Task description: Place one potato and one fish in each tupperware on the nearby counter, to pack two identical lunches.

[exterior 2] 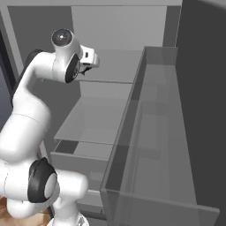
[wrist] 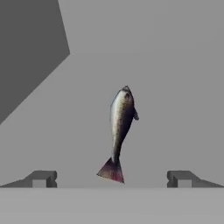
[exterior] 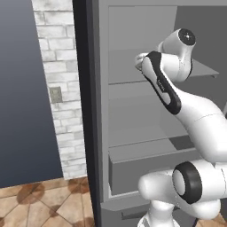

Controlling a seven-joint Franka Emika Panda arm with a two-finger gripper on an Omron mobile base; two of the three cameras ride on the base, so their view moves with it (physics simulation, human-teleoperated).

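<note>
The fish [wrist: 120,131] lies on the grey fridge shelf [wrist: 175,87], just ahead of the hand [wrist: 112,178], whose fingers stand wide and empty. It looks light, slick and tapering; grip across the thick mid-body, not the tail.

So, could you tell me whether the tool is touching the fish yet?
Apart. In the hand view the tool is open, its fingertips standing wide of the fish with grey shelf between.
</note>
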